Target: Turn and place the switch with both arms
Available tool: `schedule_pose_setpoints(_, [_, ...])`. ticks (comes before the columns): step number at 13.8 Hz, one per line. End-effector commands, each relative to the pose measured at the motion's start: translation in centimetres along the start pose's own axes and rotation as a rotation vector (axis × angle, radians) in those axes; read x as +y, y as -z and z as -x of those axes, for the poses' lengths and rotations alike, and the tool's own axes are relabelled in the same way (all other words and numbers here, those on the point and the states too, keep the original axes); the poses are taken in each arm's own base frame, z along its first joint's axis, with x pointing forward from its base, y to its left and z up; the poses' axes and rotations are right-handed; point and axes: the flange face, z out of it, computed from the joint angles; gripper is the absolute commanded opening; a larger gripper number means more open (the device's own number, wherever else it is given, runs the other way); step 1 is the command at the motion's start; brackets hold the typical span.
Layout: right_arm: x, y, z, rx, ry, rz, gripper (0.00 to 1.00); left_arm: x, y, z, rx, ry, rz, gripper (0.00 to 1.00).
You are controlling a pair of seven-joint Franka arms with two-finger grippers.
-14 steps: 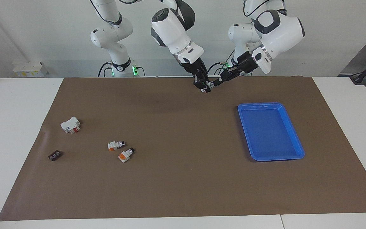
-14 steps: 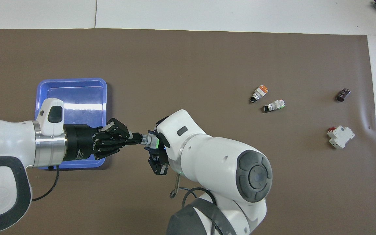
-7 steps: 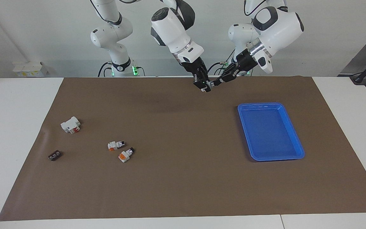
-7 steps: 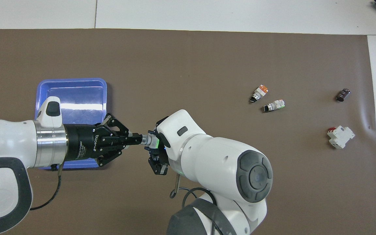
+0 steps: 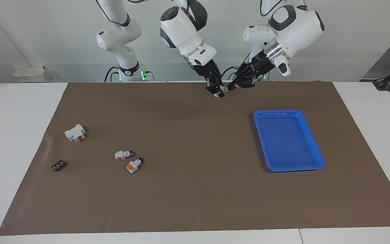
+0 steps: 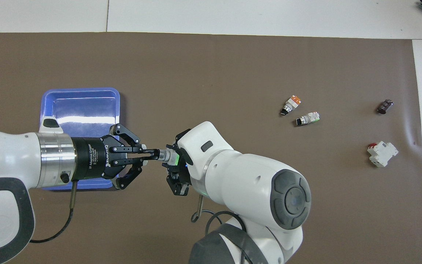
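The switch is held in the air between both grippers, over the mat. In the overhead view the switch shows a green patch and points its black knob at the left gripper. My left gripper slants down and is shut on the knob end; it also shows in the overhead view. My right gripper points down and is shut on the switch's white body. In the overhead view the right gripper is mostly hidden under its own wrist.
A blue tray lies toward the left arm's end. Two white switches with orange blocks, a larger white block with a red part and a small dark part lie toward the right arm's end.
The left wrist has turned about its own axis while shut on the knob. The left forearm has risen a little. The right gripper and switch have hardly moved.
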Motion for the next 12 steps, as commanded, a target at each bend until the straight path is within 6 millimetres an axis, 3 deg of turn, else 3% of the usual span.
schedule_pose_setpoints(1, [-0.15, 0.25, -0.52, 0.012, -0.059, 0.000, 0.00, 0.69, -0.08, 1.87, 0.031, 0.189, 0.027, 0.00])
schedule_pose_setpoints(8, [-0.31, 0.20, -0.50, 0.008, -0.057, -0.006, 0.00, 0.92, -0.63, 1.88, 0.067, 0.506, 0.052, 0.00])
schedule_pose_setpoints(12, [-0.25, 0.41, -0.53, 0.011, -0.058, -0.003, 0.00, 1.13, -0.52, 1.57, 0.065, 0.596, 0.061, 0.00])
